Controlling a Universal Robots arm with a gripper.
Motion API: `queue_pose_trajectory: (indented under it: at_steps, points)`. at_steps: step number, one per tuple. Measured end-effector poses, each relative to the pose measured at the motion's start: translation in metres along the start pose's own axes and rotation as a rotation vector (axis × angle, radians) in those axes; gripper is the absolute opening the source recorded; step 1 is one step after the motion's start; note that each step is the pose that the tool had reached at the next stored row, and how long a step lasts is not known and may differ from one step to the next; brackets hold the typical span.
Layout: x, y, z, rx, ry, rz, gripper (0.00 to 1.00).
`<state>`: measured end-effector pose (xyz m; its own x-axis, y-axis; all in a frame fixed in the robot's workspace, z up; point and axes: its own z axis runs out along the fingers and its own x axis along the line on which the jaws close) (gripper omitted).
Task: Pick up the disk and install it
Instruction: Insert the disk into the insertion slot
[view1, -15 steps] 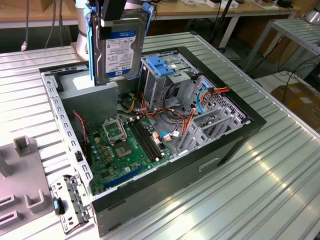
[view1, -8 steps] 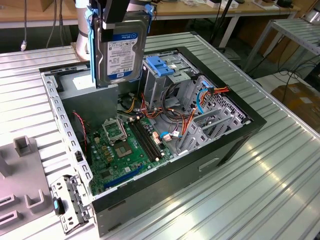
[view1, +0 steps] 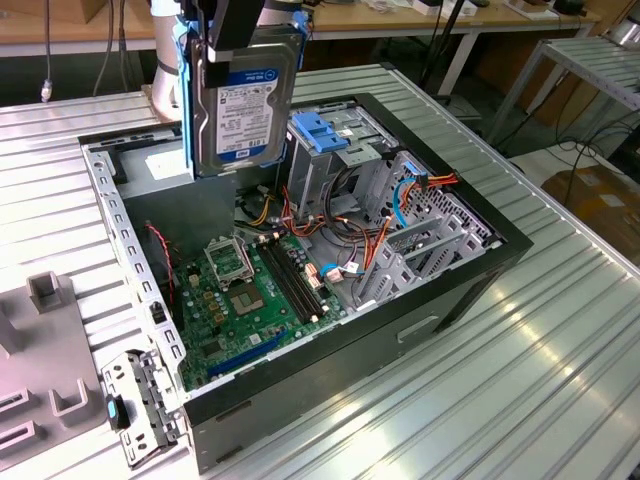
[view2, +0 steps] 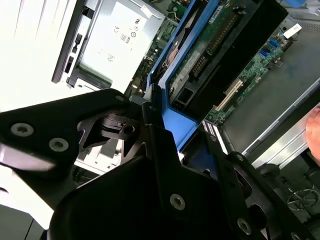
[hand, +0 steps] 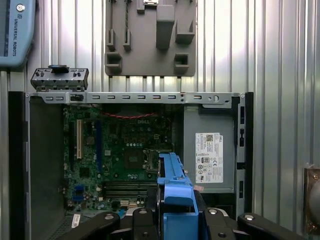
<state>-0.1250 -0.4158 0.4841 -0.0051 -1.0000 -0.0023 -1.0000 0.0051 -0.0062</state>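
Up at the exterior view's top edge: gripper (view1: 238, 30), closed narrowly around the disk (view1: 245, 100) and clamping it by its blue rails. Hangs upright, label toward the camera, lower edge above the rim of the open case (view1: 500, 245) and touching nothing inside. Free air under that edge, down to the case floor next to the motherboard (view1: 240, 300). Just beside the disk, toward the exterior view's right: grey drive cage (view1: 330, 175) topped by a blue bracket (view1: 320, 130), then a tangle of orange and red cables (view1: 385, 225) lying across cage and board. Round the case: ribbed metal table (view1: 520, 380), bare on the near side, and a grey fixture plate (view1: 40, 340) well apart at the exterior view's left. In the first wrist view: blue rail of the disk (hand: 175, 185) pinched between black parts of the gripper (hand: 175, 222), with motherboard (hand: 120, 150), power supply (hand: 207, 150) and its white sticker below, and the fixture plate (hand: 150, 40) beyond the case wall. In the second wrist view: black fingers (view2: 155, 145) of the gripper (view2: 170, 120) wrapped round the blue carrier, green underside of the disk (view2: 200, 50) running away from them, power supply (view2: 115, 35) past it. Cut off by the exterior view's frame: upper gripper. Hidden behind the disk there: part of the power supply. Pinkish blur at the second wrist view's edge, too cropped to make out.
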Motion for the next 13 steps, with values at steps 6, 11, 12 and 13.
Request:
queue_pose_trajectory:
  at_steps: [6, 11, 12, 13]
  points:
    - [0.0042, 0.0000, 0.0001, -0.0001, 0.0000, 0.000, 0.37]
    - [0.0075, 0.0000, 0.0003, 0.0000, -0.0001, 0.000, 0.37]
    - [0.0084, 0.0000, 0.0003, -0.0001, 0.0000, 0.000, 0.37]
    - [0.0092, -0.0001, 0.0003, 0.0000, 0.0000, 0.000, 0.37]
